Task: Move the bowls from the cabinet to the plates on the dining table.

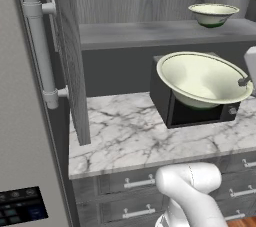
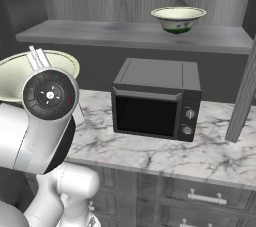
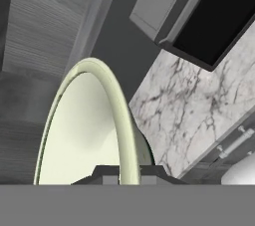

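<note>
The two-finger gripper [image 3: 128,172] sat at the bottom centre of the hand view, jaws pinched on the flared rim of a cream-white glazed ceramic bowl [image 3: 84,130], one dark finger on each side of the rim edge. In the left base view the held bowl [image 1: 202,78] hung centre right, tilted with its inside toward the camera, in front of the black box-shaped microwave [image 1: 172,108] and clear of the white grey-veined marble counter [image 1: 125,136] below it; a thin dark green band showed under its rim. The gripper [image 1: 245,81] showed at the right edge of that view, touching the bowl's rim. In the right base view the held bowl [image 2: 20,73] was at middle left, partly behind the arm's round white and dark joint [image 2: 49,96], with the microwave [image 2: 155,101] at centre on the counter [image 2: 210,151]. A second cream-white bowl with a dark green band [image 1: 213,14] stood upright on the grey wood-grain cabinet shelf [image 1: 150,33] at upper right of the left base view; in the right base view it [image 2: 178,19] sat top centre on the shelf [image 2: 100,33]. A grey refrigerator door [image 1: 70,56] with a long white bar handle [image 1: 39,46] filled the upper left of the left base view. Grey drawers with small handles [image 1: 132,196] ran under the counter.
</note>
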Controlling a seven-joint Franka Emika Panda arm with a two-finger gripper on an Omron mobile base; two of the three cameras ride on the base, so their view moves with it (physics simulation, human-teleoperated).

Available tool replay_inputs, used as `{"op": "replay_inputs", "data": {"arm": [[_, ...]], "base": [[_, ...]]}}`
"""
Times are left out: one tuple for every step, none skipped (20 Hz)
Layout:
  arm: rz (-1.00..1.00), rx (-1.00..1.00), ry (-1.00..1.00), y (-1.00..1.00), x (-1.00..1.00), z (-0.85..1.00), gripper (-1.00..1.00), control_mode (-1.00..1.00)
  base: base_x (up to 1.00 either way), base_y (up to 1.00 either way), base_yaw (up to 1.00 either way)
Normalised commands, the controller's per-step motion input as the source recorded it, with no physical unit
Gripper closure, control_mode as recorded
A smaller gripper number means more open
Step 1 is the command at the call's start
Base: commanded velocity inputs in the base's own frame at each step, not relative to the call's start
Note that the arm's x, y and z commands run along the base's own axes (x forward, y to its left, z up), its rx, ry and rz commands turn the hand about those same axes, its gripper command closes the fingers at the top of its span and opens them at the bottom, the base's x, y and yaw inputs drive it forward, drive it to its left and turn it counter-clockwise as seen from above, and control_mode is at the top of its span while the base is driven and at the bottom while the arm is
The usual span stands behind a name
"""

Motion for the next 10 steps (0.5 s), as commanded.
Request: {"op": "replay_inputs", "data": {"arm": [[0.00, 0.00, 0.00, 0.00, 0.00, 0.00, 1.00, -1.00], [0.00, 0.00, 0.00, 0.00, 0.00, 0.00, 1.00, -1.00], [0.00, 0.00, 0.00, 0.00, 0.00, 0.00, 1.00, -1.00], [0.00, 0.00, 0.00, 0.00, 0.00, 0.00, 1.00, -1.00], [0.00, 0.00, 0.00, 0.00, 0.00, 0.00, 1.00, -1.00], [0.00, 0.00, 0.00, 0.00, 0.00, 0.00, 1.00, -1.00], [0.00, 0.00, 0.00, 0.00, 0.00, 0.00, 1.00, -1.00], [0.00, 0.00, 0.00, 0.00, 0.00, -0.01, 1.00, -1.00], [0.00, 0.00, 0.00, 0.00, 0.00, 0.00, 1.00, -1.00], [0.00, 0.00, 0.00, 0.00, 0.00, 0.00, 1.00, -1.00]], "base": [[0.00, 0.00, 0.00], [0.00, 0.00, 0.00], [0.00, 0.00, 0.00], [0.00, 0.00, 0.00], [0.00, 0.00, 0.00], [0.00, 0.00, 0.00], [0.00, 0.00, 0.00], [0.00, 0.00, 0.00], [0.00, 0.00, 0.00], [0.00, 0.00, 0.00]]}}
